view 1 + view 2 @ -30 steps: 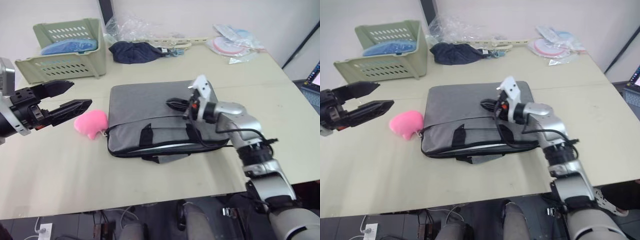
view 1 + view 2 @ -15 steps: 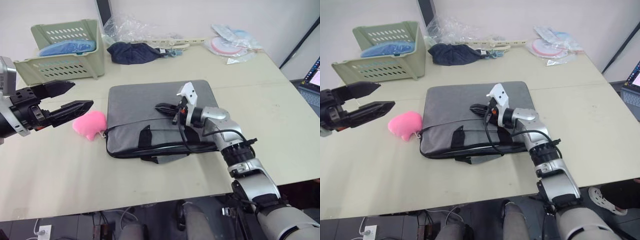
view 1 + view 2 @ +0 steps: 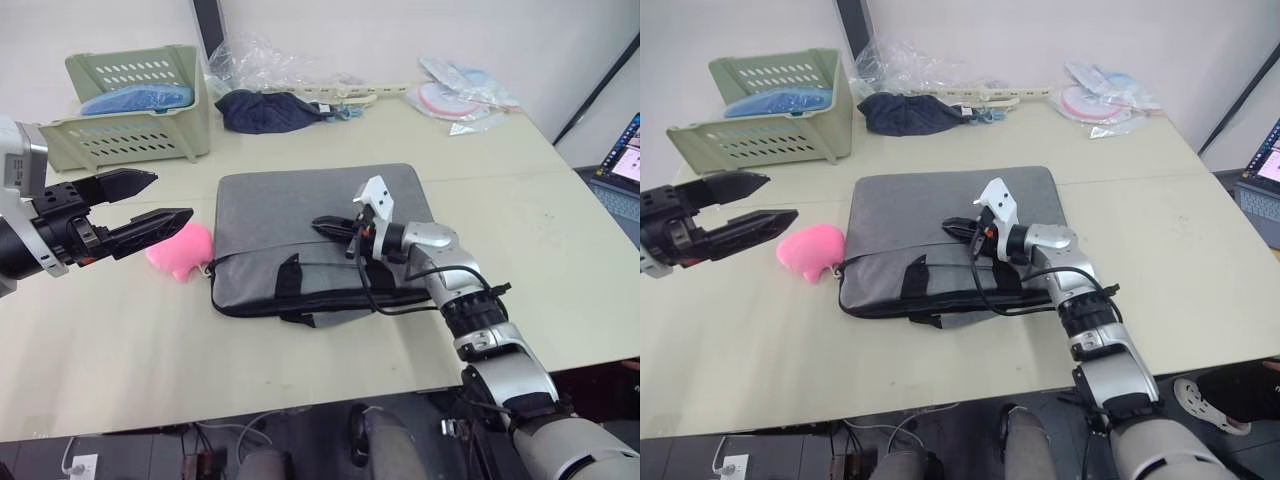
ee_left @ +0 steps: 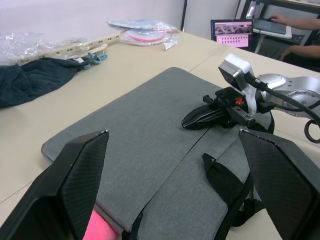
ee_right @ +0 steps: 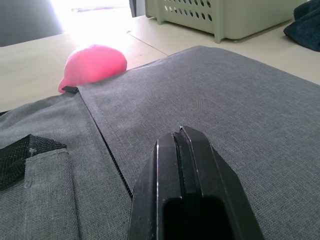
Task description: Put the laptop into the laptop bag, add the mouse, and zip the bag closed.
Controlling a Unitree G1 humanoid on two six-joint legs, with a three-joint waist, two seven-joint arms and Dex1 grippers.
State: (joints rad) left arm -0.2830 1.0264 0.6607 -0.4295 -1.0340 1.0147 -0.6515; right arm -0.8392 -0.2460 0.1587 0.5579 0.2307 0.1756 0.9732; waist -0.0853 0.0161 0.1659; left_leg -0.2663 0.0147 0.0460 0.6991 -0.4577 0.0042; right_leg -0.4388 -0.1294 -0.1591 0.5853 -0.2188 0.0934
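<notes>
The grey laptop bag lies flat in the middle of the table, its black strap handles on the near side. My right gripper is shut and rests low over the bag's top, close to the black zipper line; its fingers are pressed together with nothing seen between them. My left gripper hangs open above the table, left of the bag and just left of a fuzzy pink lump. The laptop and the mouse are out of view.
A green basket stands at the back left. A dark navy cloth bundle and plastic wrappers lie along the far edge. An open computer screen sits off the table's right side, with a person's hand nearby.
My right gripper has slid a little to the left over the bag's top and stayed shut. The left gripper has held its place, still open.
</notes>
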